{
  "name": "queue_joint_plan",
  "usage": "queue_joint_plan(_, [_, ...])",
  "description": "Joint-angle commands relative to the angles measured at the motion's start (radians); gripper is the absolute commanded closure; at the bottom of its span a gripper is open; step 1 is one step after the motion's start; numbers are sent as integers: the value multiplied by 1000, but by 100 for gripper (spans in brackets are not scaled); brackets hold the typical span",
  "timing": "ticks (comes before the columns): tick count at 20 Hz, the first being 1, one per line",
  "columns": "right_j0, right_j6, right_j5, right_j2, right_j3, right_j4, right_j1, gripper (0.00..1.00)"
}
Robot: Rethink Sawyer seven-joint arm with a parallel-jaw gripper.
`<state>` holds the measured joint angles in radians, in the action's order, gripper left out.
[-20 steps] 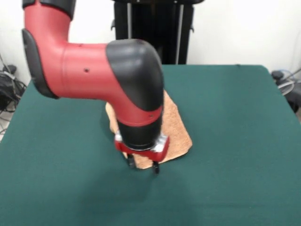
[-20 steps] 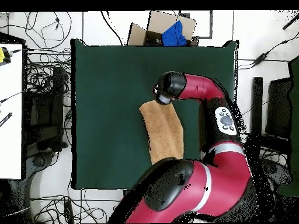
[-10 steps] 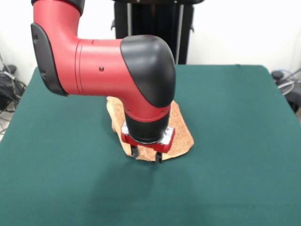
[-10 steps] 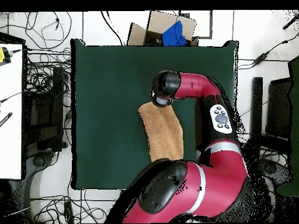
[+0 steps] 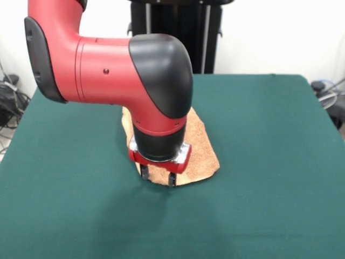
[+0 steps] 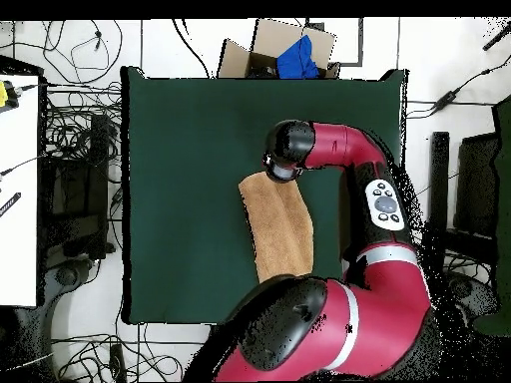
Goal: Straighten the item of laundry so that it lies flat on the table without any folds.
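Note:
The item of laundry (image 5: 200, 144) is an orange-tan towel near the middle of the green table (image 5: 269, 162). In the overhead view the item of laundry (image 6: 280, 227) is a long strip with an angled end, narrower than a full towel. My gripper (image 5: 157, 176) hangs straight down over the cloth's edge nearest the front camera. Its two fingers stand apart, with their tips at the level of the cloth. I cannot tell whether they touch it. From above, the arm's black wrist (image 6: 284, 160) hides the gripper and that end of the towel.
The bulky red arm (image 5: 102, 70) covers the towel's left part in the front view. A cardboard box with blue cloth (image 6: 290, 55) sits just beyond the table's (image 6: 170, 150) edge. Cables lie on the floor around the table, and a white bench (image 6: 20, 190) stands beside it.
The gripper moved back from the bare felt in front of the towel onto its near edge, then shifted slightly left in the front view. The towel's near edge has drawn back a little.

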<state>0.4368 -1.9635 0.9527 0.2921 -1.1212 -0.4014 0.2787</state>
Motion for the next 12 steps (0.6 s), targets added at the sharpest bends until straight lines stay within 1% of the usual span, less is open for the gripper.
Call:
queue_joint_plan(1, [7,188,90,-10,-49,-70,-38,0])
queue_joint_plan(8, [-11,174,48,-15,3,-95,-100,0])
queue_joint_plan(12, [-8,182,45,-18,-20,-96,-88,0])
